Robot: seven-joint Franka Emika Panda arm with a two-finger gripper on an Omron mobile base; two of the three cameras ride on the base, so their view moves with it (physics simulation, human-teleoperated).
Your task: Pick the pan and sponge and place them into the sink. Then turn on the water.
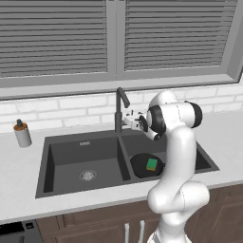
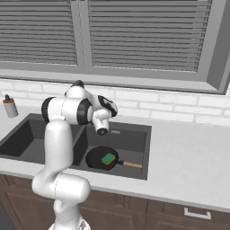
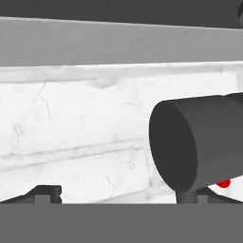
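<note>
The pan and sponge sit in the right side of the sink, and the wide-open, empty gripper by the faucet could slip past its handle, leaving no water.

A home kitchen: a dark grey double-basin sink with a dark gooseneck faucet is set in a pale stone tabletop over brown wooden cabinets, backed by white brick tiles and grey-slatted windows.
</note>
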